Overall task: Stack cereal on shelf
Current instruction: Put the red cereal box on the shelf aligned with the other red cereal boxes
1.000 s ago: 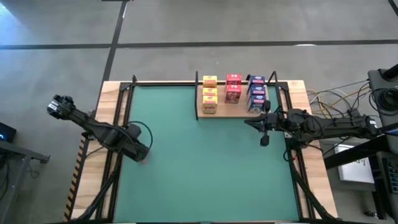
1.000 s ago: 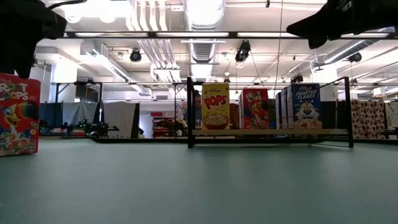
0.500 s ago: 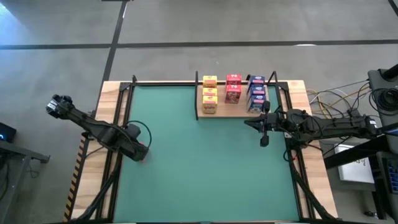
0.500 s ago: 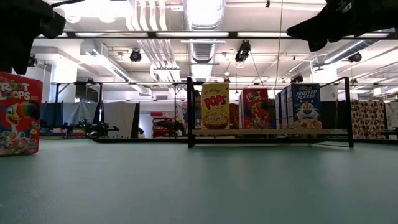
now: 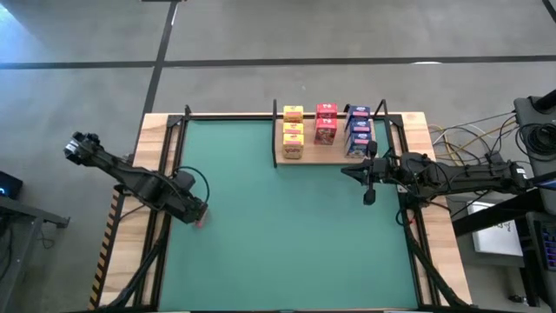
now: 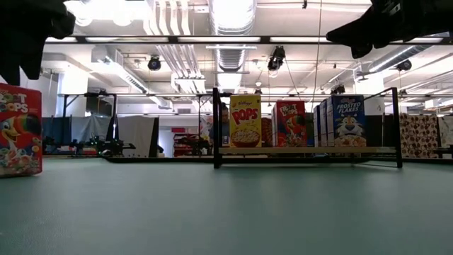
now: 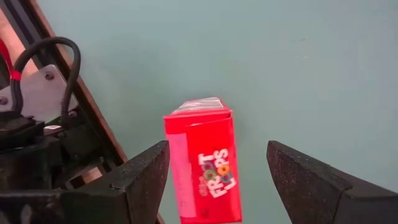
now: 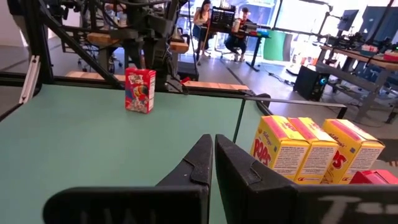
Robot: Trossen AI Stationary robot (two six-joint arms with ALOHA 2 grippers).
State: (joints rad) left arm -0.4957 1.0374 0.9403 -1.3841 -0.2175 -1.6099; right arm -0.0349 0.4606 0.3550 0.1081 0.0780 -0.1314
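On my high view the shelf [image 5: 314,158] sits against the far edge of the green mat [image 5: 287,226], right of centre, holding a row of yellow boxes [image 5: 293,132], two red boxes [image 5: 326,123] and a row of blue boxes [image 5: 359,130]. One red box [image 7: 204,162] stands alone near the mat's left edge; my left gripper [image 7: 214,186] hangs over it, fingers spread wide on either side, not touching it. My right gripper [image 5: 348,172] floats just in front of the shelf's right end, fingers pressed together, empty. The middle of the mat lies open between them.
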